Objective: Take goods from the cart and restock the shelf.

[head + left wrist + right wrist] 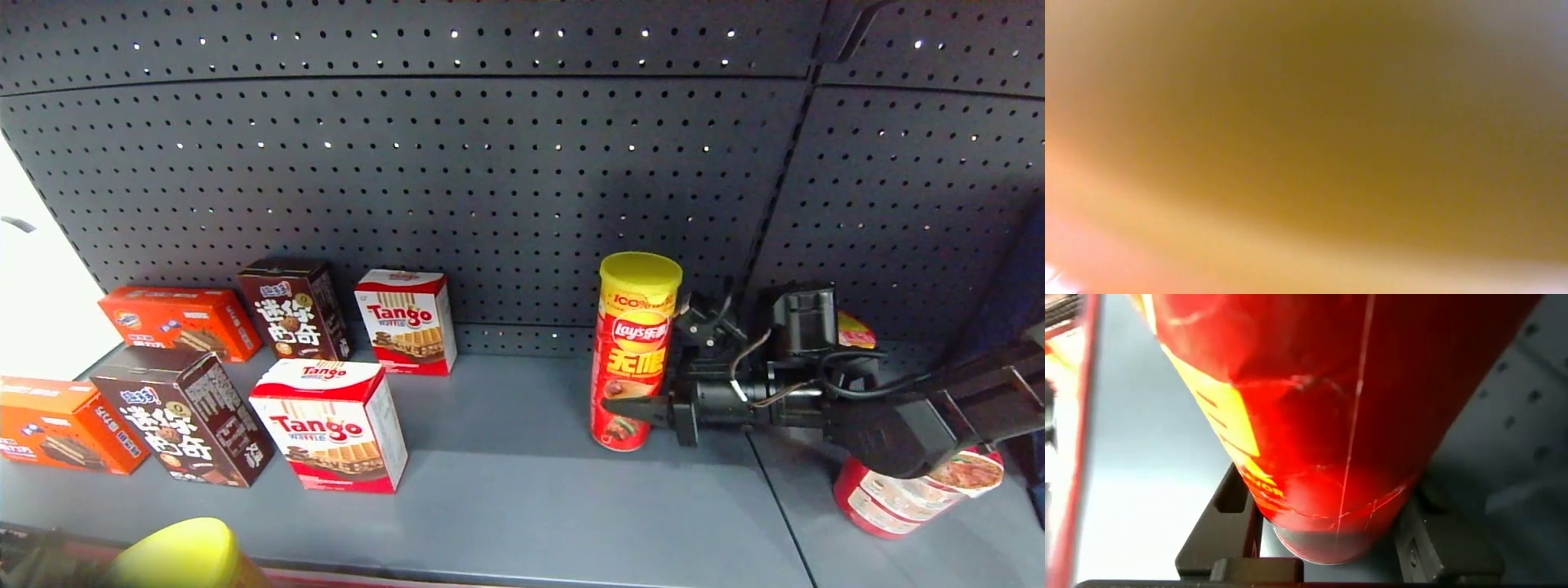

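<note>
right gripper (630, 402) tight around the upright chips can (641, 327) on the shelf (506, 433), both fingers (1221, 513) plain from the wrist view

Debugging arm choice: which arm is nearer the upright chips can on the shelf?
Right. The right pincer clasps the chips can near its base. The left arm's wrist camera is pressed against a yellow lid at the near left edge, well away.

Shelf (522, 490) bears six boxes (335, 425), chip can (635, 351), perhaps noodle cup (898, 500).
</note>
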{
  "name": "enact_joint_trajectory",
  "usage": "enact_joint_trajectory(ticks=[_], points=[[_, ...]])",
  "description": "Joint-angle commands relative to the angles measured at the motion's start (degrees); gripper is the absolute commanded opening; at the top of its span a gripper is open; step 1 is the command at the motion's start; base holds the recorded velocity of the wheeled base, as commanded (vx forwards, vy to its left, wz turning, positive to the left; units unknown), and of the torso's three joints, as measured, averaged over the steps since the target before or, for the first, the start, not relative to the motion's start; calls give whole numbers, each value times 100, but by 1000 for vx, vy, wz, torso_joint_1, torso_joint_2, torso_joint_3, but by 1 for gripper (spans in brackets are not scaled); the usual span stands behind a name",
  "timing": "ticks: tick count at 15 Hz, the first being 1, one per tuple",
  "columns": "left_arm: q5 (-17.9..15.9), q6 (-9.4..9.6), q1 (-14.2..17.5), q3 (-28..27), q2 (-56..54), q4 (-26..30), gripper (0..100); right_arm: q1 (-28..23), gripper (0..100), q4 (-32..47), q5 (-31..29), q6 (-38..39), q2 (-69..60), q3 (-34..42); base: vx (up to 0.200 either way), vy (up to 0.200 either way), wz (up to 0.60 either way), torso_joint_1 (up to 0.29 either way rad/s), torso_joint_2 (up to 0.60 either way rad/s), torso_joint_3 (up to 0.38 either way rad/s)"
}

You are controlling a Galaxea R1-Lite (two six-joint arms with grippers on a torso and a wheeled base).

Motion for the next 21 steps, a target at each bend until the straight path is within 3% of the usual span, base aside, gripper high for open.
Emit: enact_joint_trajectory(ticks=[1, 8, 21], points=[[-1, -1, -7, -26, 15, -6, 0, 129, 0, 1, 5, 0, -890, 753, 0, 0, 0, 0, 0, 0], [16, 8, 2, -26, 24, -6, 0, 674, 0, -315, -259, 44, -1690, 1843, 0, 0, 0, 0, 0, 0], [43, 8, -24, -193, 32, 47, 0, 981, 0, -579, -321, 27, -1224, 1992, 0, 0, 0, 0, 0, 0]])
